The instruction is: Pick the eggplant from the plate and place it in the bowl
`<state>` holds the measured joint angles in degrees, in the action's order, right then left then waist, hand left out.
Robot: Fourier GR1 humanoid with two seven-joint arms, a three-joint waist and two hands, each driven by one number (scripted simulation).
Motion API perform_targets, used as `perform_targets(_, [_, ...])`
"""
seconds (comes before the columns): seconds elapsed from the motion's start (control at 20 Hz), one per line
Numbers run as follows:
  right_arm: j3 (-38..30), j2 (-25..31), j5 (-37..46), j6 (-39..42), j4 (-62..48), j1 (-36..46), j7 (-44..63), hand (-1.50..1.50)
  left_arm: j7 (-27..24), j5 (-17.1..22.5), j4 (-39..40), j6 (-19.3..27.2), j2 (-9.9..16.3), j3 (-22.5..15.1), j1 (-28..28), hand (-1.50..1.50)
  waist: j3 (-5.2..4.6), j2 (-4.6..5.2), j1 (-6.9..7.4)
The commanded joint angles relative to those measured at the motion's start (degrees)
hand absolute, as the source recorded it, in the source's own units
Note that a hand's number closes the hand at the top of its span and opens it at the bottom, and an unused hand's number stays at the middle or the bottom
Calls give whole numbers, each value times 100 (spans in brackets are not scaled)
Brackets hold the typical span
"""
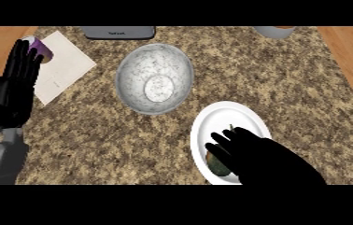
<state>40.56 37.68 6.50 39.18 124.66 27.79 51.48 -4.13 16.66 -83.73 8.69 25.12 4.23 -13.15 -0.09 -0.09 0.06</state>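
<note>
Eggplant [219, 165], dark green and rounded, is lying on the white round plate [224, 114], mostly hidden under the black right hand [265, 161]. Its fingers are lying spread, not yet clamping anything. The left hand [17, 86] is resting open at the left edge. Risk: the eggplant is rolling away before the fingers close, missing the speckled grey bowl [154, 78].

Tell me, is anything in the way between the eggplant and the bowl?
Nothing visible. The eggplant lies on the plate under the right hand, and only bare counter separates the plate from the bowl, up and to the left.
</note>
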Motion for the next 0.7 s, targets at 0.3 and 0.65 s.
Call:
perform_targets(0.3, [-47, -410, 703, 485, -984, -180, -167, -150, 217, -128, -64, -126, -87, 86, -107, 0, 10, 12, 14])
perform_targets(0.65, [148, -634, 2166, 197, -1509, -837, -1040, -150, 191, -288, -160, -132, -242, 200, -25, 0, 11, 9, 7])
